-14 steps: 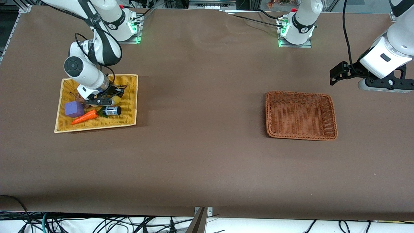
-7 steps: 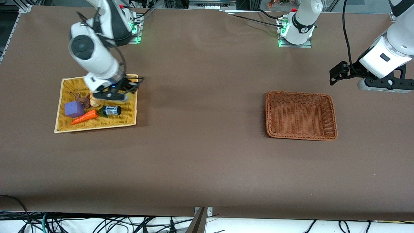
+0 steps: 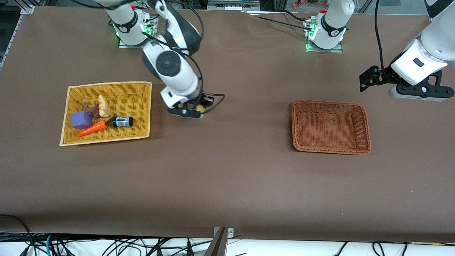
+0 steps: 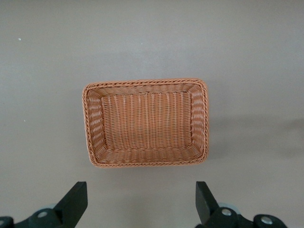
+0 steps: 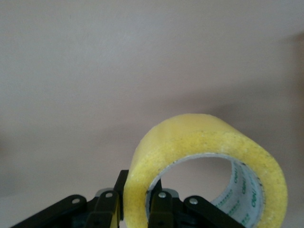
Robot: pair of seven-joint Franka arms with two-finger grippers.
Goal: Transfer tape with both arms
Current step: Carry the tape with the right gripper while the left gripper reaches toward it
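My right gripper (image 3: 193, 109) is shut on the tape (image 5: 209, 161), a yellowish ring with a greyish core; one finger is inside the ring and one outside. It holds the tape in the air over the bare brown table between the two baskets, beside the yellow basket (image 3: 144, 106). In the front view only a bit of the tape (image 3: 201, 107) shows under the hand. My left gripper (image 3: 366, 81) is open and empty, up in the air at the left arm's end of the table; its fingertips (image 4: 76, 202) frame the empty orange-brown basket (image 4: 90, 118), which also shows in the front view (image 3: 295, 124).
The yellow basket holds a purple block (image 3: 81, 120), an orange carrot (image 3: 93, 128), a small dark bottle (image 3: 122, 121), a brown piece and a pale piece (image 3: 103, 106). Cables run along the table's near edge.
My right gripper rose out of the yellow basket with the tape and swung toward the table's middle. The left arm shifted only slightly.
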